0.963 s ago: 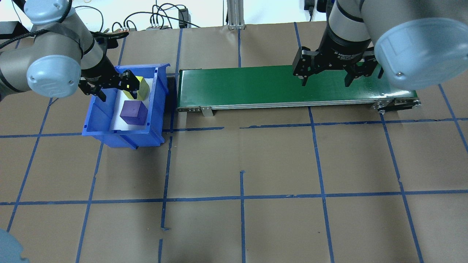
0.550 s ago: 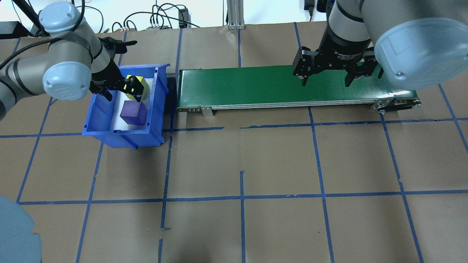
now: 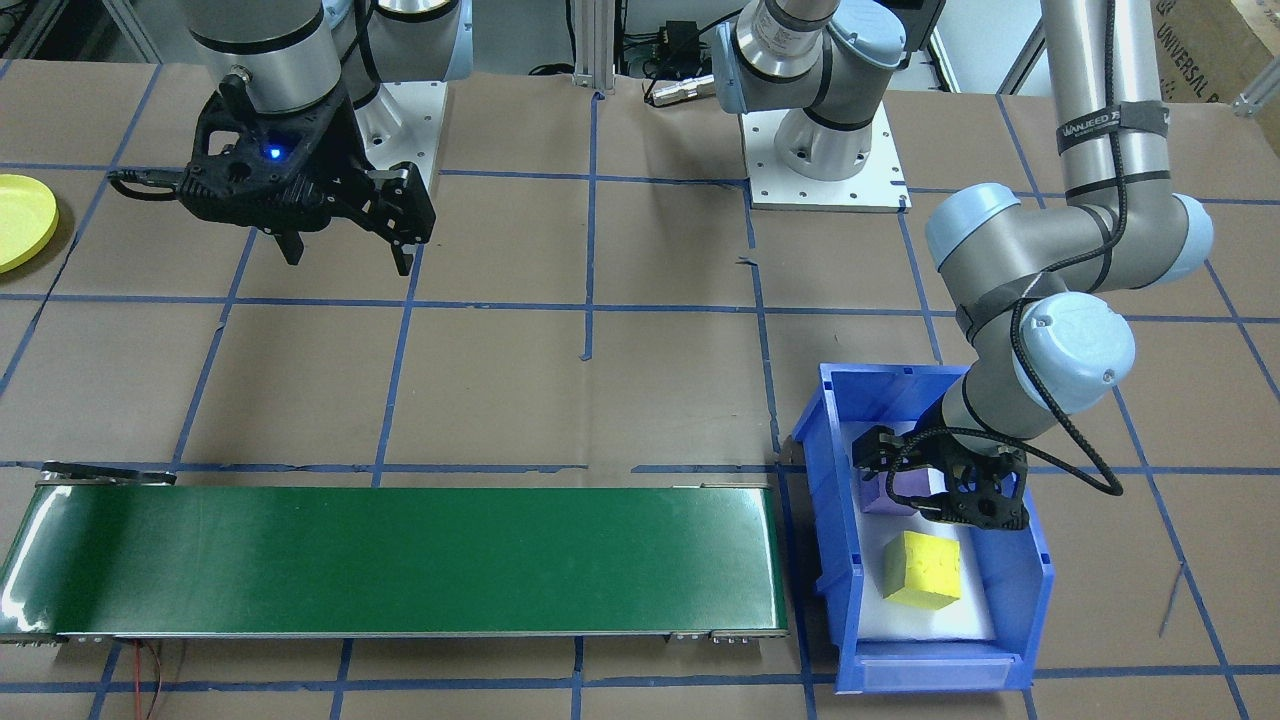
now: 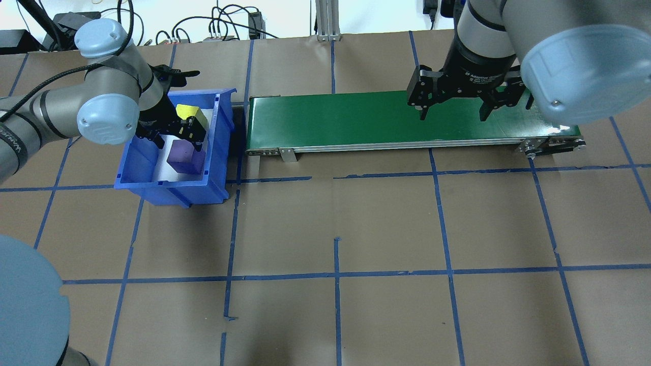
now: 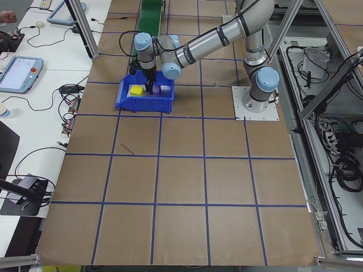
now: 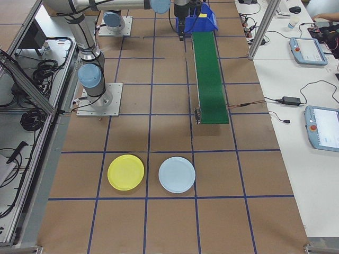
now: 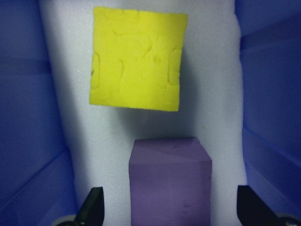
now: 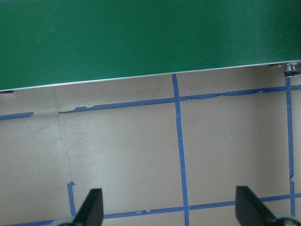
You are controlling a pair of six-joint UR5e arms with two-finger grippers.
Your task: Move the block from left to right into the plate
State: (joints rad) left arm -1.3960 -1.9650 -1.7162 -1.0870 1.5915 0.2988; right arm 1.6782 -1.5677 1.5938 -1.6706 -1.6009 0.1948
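Observation:
A purple block (image 4: 185,157) and a yellow block (image 4: 188,111) lie on white foam in a blue bin (image 4: 168,190). My left gripper (image 4: 178,142) hangs open inside the bin. In the left wrist view its fingers straddle the purple block (image 7: 170,183) without touching it, with the yellow block (image 7: 136,59) beyond. My right gripper (image 4: 452,114) is open and holds nothing, above the bare table beside the green conveyor (image 4: 356,119). The yellow plate (image 6: 125,172) lies on the table past the conveyor's far end, also at the front-facing view's left edge as plate (image 3: 20,220).
A light blue plate (image 6: 177,174) lies beside the yellow one. The conveyor runs from next to the bin toward the robot's right. The bin's walls stand close on both sides of the left gripper. Cables lie along the table's far edge.
My left gripper has lowered toward the purple block, staying open. The right arm has not moved.

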